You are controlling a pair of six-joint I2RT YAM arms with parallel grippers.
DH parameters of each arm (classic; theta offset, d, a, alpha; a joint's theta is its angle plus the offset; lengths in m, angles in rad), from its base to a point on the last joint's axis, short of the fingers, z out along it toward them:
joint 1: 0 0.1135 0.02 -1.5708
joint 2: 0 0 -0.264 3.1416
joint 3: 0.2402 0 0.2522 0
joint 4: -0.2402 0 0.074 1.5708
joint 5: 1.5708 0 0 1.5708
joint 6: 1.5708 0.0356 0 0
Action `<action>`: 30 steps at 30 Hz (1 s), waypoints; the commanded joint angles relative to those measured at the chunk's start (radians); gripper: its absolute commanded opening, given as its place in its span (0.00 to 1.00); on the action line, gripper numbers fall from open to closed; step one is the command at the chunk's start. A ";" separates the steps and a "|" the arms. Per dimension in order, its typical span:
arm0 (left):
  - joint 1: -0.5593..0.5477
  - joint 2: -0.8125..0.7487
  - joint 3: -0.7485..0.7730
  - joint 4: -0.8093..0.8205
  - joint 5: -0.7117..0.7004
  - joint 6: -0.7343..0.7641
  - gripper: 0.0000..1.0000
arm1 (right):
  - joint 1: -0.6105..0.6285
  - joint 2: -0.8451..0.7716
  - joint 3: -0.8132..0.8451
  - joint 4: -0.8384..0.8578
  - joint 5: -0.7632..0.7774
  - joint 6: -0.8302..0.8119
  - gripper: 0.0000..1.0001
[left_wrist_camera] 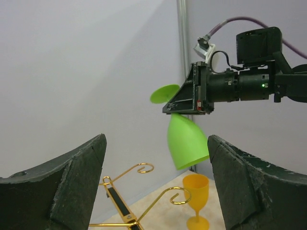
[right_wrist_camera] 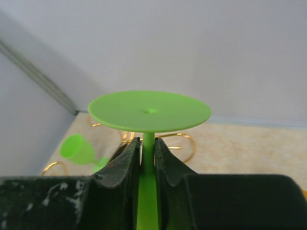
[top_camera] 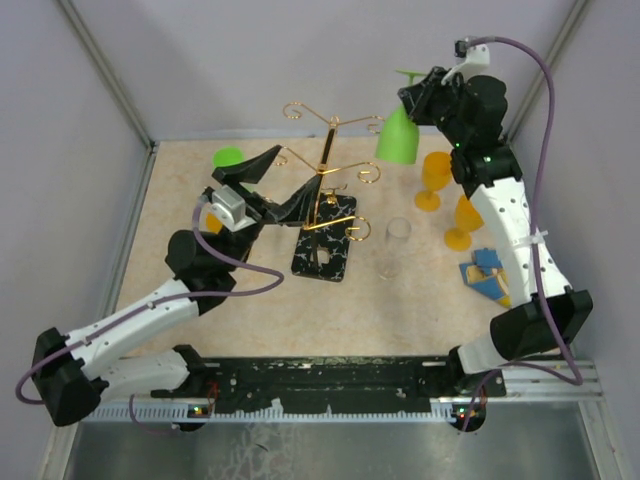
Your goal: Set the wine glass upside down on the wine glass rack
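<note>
From the top camera, the right pincer [top_camera: 413, 96] was pressed onto the stem of the wine glass [top_camera: 398, 138] and held it upside down in the air. The flat round foot sat just beyond the fingers and the bell-shaped bowl hung below them, mouth downward. The glass was an opaque bright green all over. The wine glass rack [top_camera: 325, 180], a thin gold pole with curled-end arms on a black white-veined base, stood to the left of that pincer and lower. One curled arm tip lay close beside the bowl, though whether they touched could not be told. The left pincer [top_camera: 295, 170] was spread wide with nothing in it, and the rack stood just ahead of its fingertips. Two orange glasses [top_camera: 436, 175] stood beneath the right pincer's arm. In the left wrist view, both dark fingers [left_wrist_camera: 57, 189] stood far apart. Between and beyond them the green glass hung tilted in the other pincer's grip, with gold curled arms low in the gap. In the right wrist view, the two fingers [right_wrist_camera: 122, 165] closed tight on the thin green stem, and the round foot lay level just above their tips. A second green glass [right_wrist_camera: 79, 149] sat further off to the left.
</note>
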 commanded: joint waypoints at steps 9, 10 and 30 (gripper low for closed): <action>-0.004 -0.141 0.056 -0.259 -0.048 0.055 0.92 | -0.025 -0.085 -0.331 0.337 0.236 -0.319 0.00; -0.003 -0.143 0.056 -0.264 -0.047 0.056 0.92 | -0.025 -0.089 -0.371 0.389 0.229 -0.320 0.00; 0.003 -0.131 0.019 -0.226 -0.081 0.136 0.95 | 0.071 -0.010 -0.633 0.824 0.087 -0.303 0.00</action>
